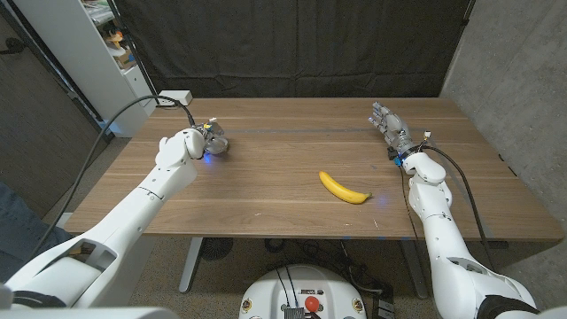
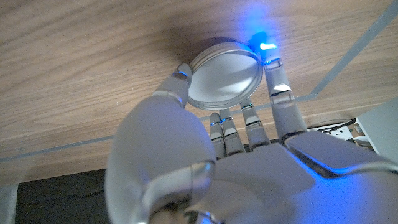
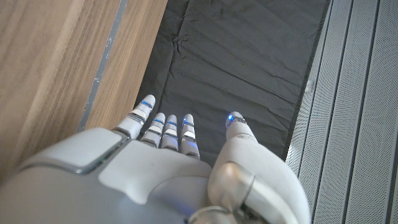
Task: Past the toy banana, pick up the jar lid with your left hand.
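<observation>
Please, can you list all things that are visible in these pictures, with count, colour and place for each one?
jar lid: one, silver, at the table's far left part, between the left hand's fingers
toy banana: one, yellow, on the table a little right of the middle, toward the near edge
table: one, brown wood, under everything
curtain: one, black, behind the table
socket strip: one, white, at the table's far left corner
left hand: one, white, grips the jar lid
right hand: one, white, fingers apart, at the table's far right part
</observation>
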